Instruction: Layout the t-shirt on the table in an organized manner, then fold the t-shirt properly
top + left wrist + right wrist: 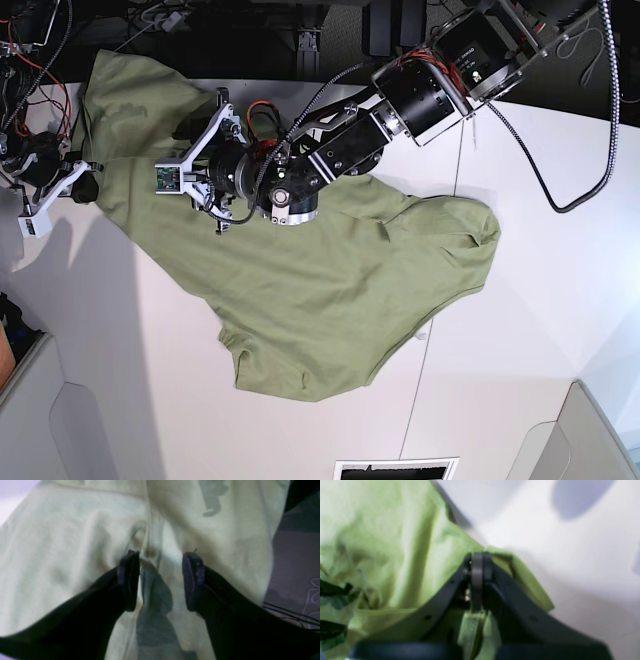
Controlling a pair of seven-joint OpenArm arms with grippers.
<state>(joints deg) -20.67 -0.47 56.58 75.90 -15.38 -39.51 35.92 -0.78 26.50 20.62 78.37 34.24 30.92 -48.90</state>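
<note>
1. Between the right gripper's (477, 580) closed jaws sits a fold of the t-shirt's (330, 290) edge, pinched at the cloth's far left border in the base view; green fabric bunches behind the fingers and spills past them on both sides.
2. Above the middle of the shirt, the left gripper (161, 580) stands with its jaws parted, a raised ridge of cloth between the pads (193, 580); whether the pads touch the fabric cannot be told, and it grips nothing.
3. Ahead of the left gripper the shirt looks pale and wrinkled, its folds running away from the fingertips.
4. The step in hand seems to be the laying-out: the shirt lies crumpled and slanted on the table (560, 330), one lobe stretched to the base view's right and another toward the near edge.
5. To do it well, the left gripper should probably close on a single layer near a hem or shoulder, not the mid-body ridge, so both arms can pull the cloth taut in opposite directions.
6. Beyond the right gripper's tips the table is bare white, so it has room to draw outward.
7. Past the shirt's near and right borders the tabletop lies open, ample for spreading; behind the left arm, cables and the table's far edge crowd close.
</note>
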